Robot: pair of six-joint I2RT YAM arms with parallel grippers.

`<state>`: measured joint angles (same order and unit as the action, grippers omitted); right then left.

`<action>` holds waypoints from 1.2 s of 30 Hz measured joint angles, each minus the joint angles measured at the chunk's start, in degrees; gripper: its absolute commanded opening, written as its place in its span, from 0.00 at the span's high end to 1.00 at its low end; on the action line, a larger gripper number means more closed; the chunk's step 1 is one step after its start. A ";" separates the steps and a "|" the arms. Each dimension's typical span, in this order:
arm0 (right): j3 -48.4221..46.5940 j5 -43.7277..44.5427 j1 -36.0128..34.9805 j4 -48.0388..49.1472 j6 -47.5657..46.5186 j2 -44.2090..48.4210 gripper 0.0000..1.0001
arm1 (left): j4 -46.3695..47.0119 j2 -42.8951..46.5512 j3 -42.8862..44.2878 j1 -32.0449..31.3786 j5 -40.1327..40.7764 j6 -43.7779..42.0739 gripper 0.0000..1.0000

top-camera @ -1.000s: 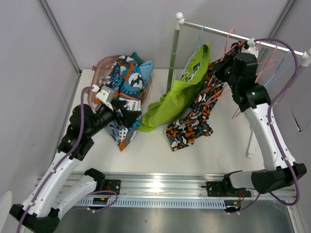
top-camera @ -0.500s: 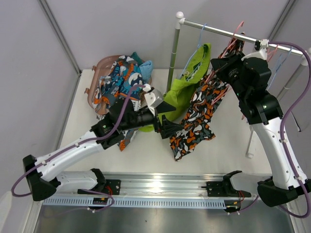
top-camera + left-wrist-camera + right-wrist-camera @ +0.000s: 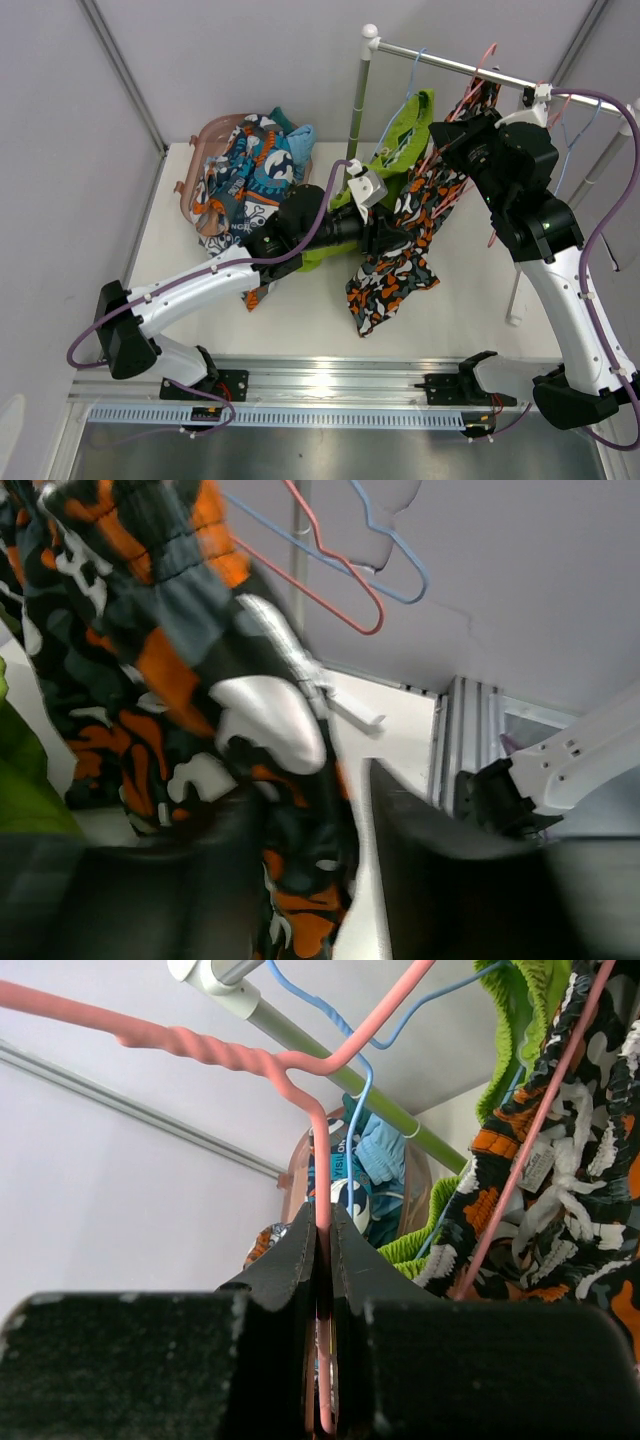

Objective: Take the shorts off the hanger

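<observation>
Right jaws are clamped shut on a side wire of the pink wire hanger (image 3: 300, 1070), just under the chrome rail (image 3: 450, 65). That end is pinned.

Black-orange-white print fabric shorts (image 3: 400, 245) hang off that hanger. The waistband is up at the wire, and the long axis runs down and toward the near-left in the top view. The lower hem looks to rest on the white counter (image 3: 470, 310).

Left arm (image 3: 200, 285) reaches across the middle, so its jaws are the nearer pair to the cloth by far. Left jaws are partly open and closing: the wrist view shows the printed fabric (image 3: 200, 730) dropping into the gap between the two dark fingers (image 3: 420, 870). It isn't pinched as far as I can tell.

Key relation: the cloth is already inside the left gap and the hanger is up and to the right of it. My read is close left, then pull along the hang axis, down and away from the right jaws, so the waistband slides off the wire.

Risk: the lime green fabric shorts (image 3: 395, 150) hang on the neighbouring blue wire hanger (image 3: 412, 75), touching the printed pair on the left side. A deep bite could catch both.

Round pink plastic basket (image 3: 205, 135) at far left holds the cartoon-print shorts (image 3: 250, 165) plus others.
</observation>
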<state>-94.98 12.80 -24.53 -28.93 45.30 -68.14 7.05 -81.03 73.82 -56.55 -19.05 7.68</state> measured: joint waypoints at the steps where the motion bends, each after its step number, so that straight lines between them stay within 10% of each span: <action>1: 0.00 0.02 0.00 -0.04 -0.09 0.09 1.00 | 0.09 -0.52 0.04 -0.04 0.31 0.07 0.94; 12: -0.33 0.87 0.42 -0.46 -0.52 0.22 1.00 | 0.20 2.05 -3.17 -1.03 4.52 -0.90 1.00; 25: -1.16 -4.50 6.36 -2.25 1.01 -0.85 1.00 | -4.15 29.18 -24.13 -12.28 15.21 -1.68 1.00; 36: -1.14 -8.33 8.17 -3.61 3.96 -2.43 1.00 | -0.31 20.61 -28.79 -12.33 14.12 -1.33 1.00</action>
<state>-96.12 4.47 -16.36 -32.53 49.25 -70.57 6.74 -60.42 45.04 -68.88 -4.93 6.35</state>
